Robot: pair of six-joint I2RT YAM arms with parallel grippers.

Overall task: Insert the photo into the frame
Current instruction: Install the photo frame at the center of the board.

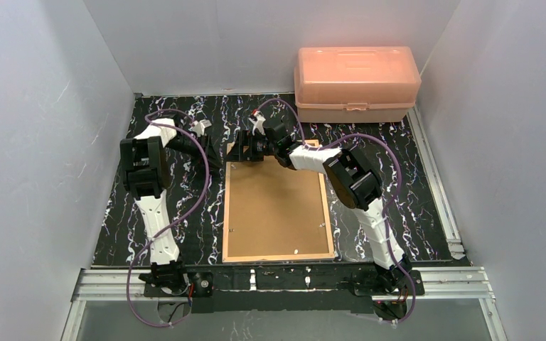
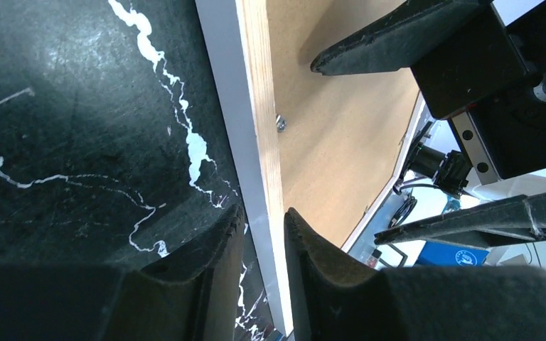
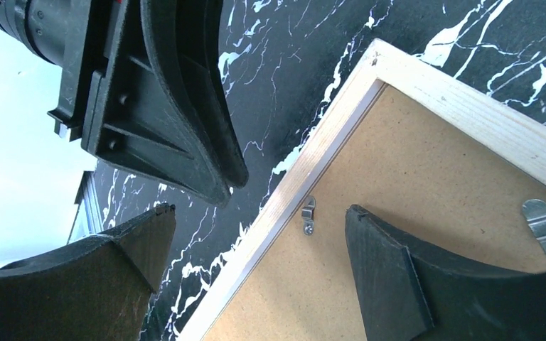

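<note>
While the left hand [image 2: 264,211] stands narrow, the right hand [image 3: 259,209] gapes wide astride the frame [image 3: 469,106].

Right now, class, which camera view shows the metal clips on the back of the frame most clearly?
The right wrist view: two clips show large and sharp just inside the wooden rim of the frame. The left wrist view catches one small clip; the top view gives only tiny specks.
</note>
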